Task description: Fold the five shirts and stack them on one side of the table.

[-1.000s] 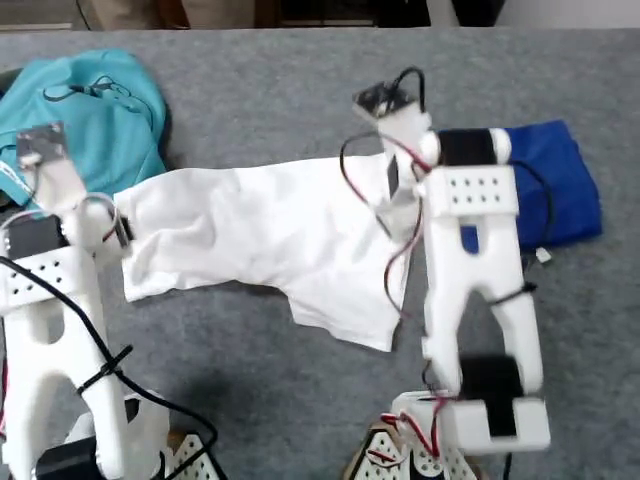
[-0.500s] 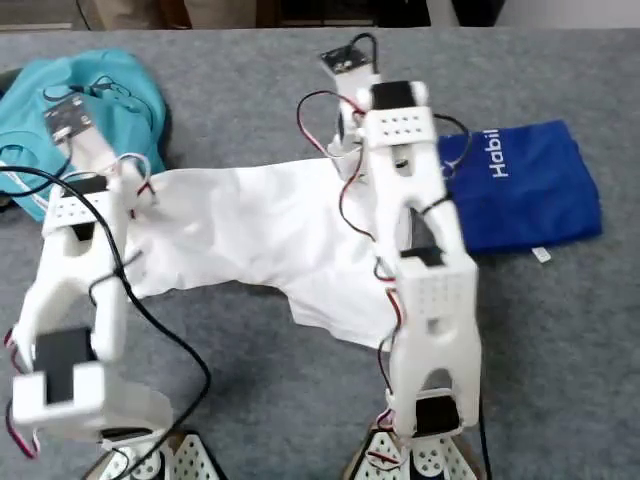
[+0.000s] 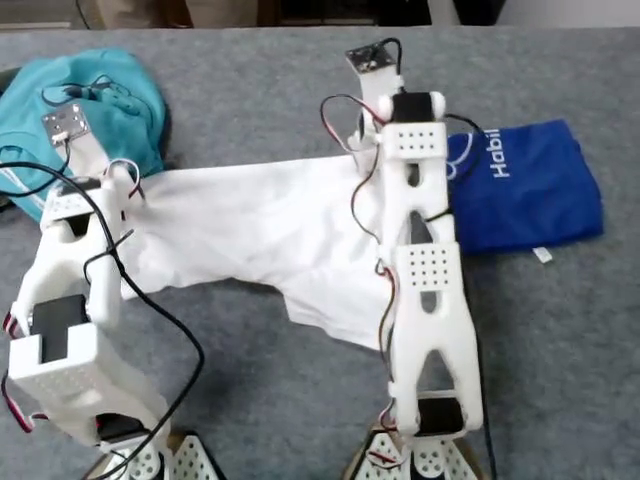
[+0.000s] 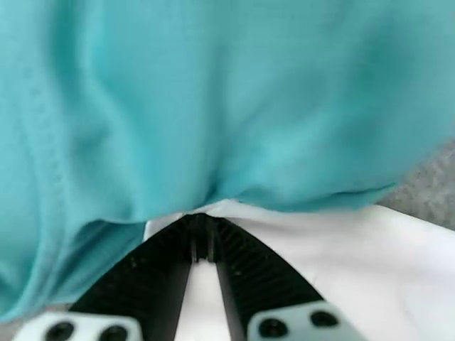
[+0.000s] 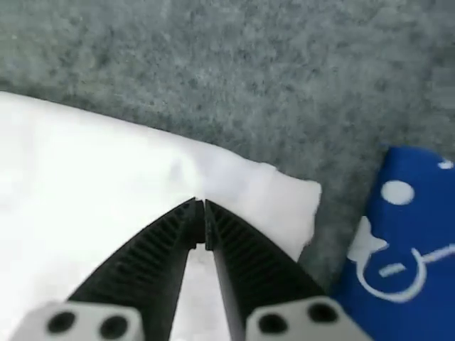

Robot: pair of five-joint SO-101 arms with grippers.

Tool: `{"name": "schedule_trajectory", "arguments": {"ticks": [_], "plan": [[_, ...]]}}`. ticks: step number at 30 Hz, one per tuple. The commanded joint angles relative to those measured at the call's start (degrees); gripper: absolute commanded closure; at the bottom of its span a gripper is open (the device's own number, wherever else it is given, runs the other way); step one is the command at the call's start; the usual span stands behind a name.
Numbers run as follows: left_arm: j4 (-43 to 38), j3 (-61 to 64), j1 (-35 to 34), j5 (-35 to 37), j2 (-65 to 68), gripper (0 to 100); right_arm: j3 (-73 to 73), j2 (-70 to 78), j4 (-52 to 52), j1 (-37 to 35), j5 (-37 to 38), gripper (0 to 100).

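Note:
A white shirt lies spread across the middle of the grey table. My left gripper sits at its far left corner, right beside the crumpled teal shirt. In the left wrist view the gripper is shut, its tips pinching the white shirt's edge just under the teal shirt. My right gripper is at the shirt's far right corner. In the right wrist view this gripper is shut on the white cloth. A folded blue shirt lies to the right.
The blue shirt lies close beside the right gripper, with a strip of bare grey table between it and the white cloth. Red and black cables hang along both arms. Bare table runs along the far edge and the front right.
Both arms have stretched away from their bases to the far edge of the white shirt. The right arm swung left, uncovering the blue shirt. The white shirt has barely shifted.

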Motion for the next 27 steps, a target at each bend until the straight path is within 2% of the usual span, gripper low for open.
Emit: {"name": "schedule_trajectory", "arguments": {"ticks": [1, 5, 8, 11, 15, 18, 20, 23, 27], "plan": [[8.4, -5.5, 1.7, -0.7, -8.7, 98, -1.4, -8.4, 1.8, 0.6, -0.2, 99.6], [17.8, -4.6, 3.6, -3.2, -19.8, 98, 2.9, -19.0, 1.8, 0.3, -0.3, 99.6], [21.7, 1.4, 6.2, -5.3, -28.2, 98, 13.8, -28.4, 1.8, -0.4, -0.3, 99.6], [19.2, 11.1, 6.5, -5.1, -33.5, 98, 30.7, -37.9, 1.8, -1.5, -0.1, 99.6], [8.9, 22.9, 6.0, -4.1, -33.9, 98, 53.8, -47.2, -1.8, -3.6, -0.1, 99.6], [1.4, 28.5, 6.4, -2.2, -32.6, 98, 67.8, -48.7, -11.2, -2.9, -0.4, 99.6], [-0.6, 29.7, 6.2, -2.3, -30.7, 98, 74.7, -47.8, -16.9, -1.3, -0.3, 99.6], [3.8, 28.8, 6.4, -2.7, -28.3, 98, 79.4, -44.6, -22.5, 1.5, -0.2, 99.6], [12.6, 26.1, 6.2, -2.8, -26.7, 98, 76.6, -37.6, -24.2, 5.1, -0.2, 99.6]]}}
